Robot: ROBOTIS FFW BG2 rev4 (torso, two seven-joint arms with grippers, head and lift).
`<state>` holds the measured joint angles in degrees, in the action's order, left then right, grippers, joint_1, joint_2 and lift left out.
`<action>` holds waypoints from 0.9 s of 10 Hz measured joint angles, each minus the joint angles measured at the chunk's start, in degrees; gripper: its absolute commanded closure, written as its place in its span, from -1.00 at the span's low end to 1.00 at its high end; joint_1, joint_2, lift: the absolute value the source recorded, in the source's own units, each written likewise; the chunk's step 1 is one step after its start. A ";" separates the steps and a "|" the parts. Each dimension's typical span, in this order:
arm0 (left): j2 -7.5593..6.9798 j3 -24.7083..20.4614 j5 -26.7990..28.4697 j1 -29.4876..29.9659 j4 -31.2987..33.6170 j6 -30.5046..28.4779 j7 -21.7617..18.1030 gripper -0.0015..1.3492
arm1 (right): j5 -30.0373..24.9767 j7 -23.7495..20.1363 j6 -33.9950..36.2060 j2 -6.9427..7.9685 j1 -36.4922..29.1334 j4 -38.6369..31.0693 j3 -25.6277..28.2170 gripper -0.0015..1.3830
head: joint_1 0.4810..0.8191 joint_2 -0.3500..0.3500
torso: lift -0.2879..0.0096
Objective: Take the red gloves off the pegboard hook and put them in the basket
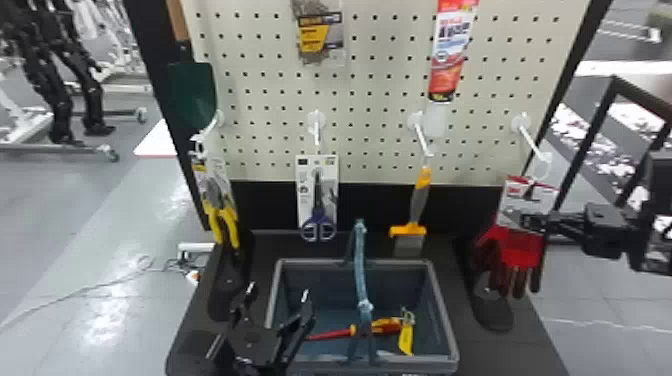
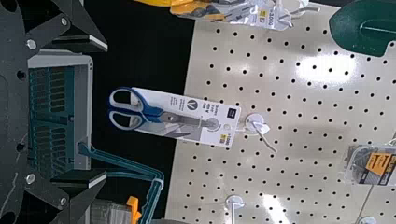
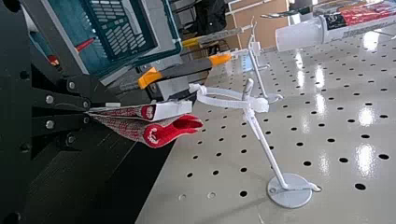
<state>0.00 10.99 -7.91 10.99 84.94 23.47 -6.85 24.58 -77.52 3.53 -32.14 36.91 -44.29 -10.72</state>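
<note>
Right gripper [image 3: 87, 112] clenched on the red gloves [image 1: 517, 250], pinching fabric just under the header card [image 3: 173, 109]. Makes sense to me: a hold that low leaves the white tie loop [image 3: 260, 104] clear, so I should be able to work it off the hook [image 3: 268, 154]. Gloves not off yet, loop round the peg, well apart from the basket [image 1: 400, 262]. Left gripper [image 1: 278, 291] released, nothing between its fingers, parked at the basket's near left; I'd guess it's waiting so the right can do the drop. Views: the right wrist one settles the loop-on-peg question and the pinch, both hard to call from the head view. Head view instead gives the glove fingers dangling straight down, plus the route over to the basket, where a red-and-yellow screwdriver [image 1: 385, 325] lies under the handle. Main risk, I'd say: the loop snagging on the peg's tip.
</note>
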 measured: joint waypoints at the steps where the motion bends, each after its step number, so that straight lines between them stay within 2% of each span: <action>1: 0.00 0.00 0.00 -0.01 -0.03 0.00 0.00 -0.52 | 0.14 0.00 -0.04 0.00 0.00 0.00 0.00 0.85 | -0.60 0.00 | 0.26; 7: 0.00 0.01 0.00 -0.01 -0.13 0.10 0.00 -0.52 | 1.01 0.26 -1.29 0.03 -0.03 -0.10 0.00 0.85 | -0.60 0.00 | 0.26; 9: 0.00 -0.12 0.00 0.09 -0.13 0.32 0.00 -0.52 | 3.41 2.53 -3.54 -0.43 -3.12 -4.56 1.10 0.85 | -0.60 0.00 | 0.26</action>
<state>0.00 10.87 -7.91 11.09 84.81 23.79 -6.85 28.00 -74.99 -0.01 -32.57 33.79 -48.85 -9.62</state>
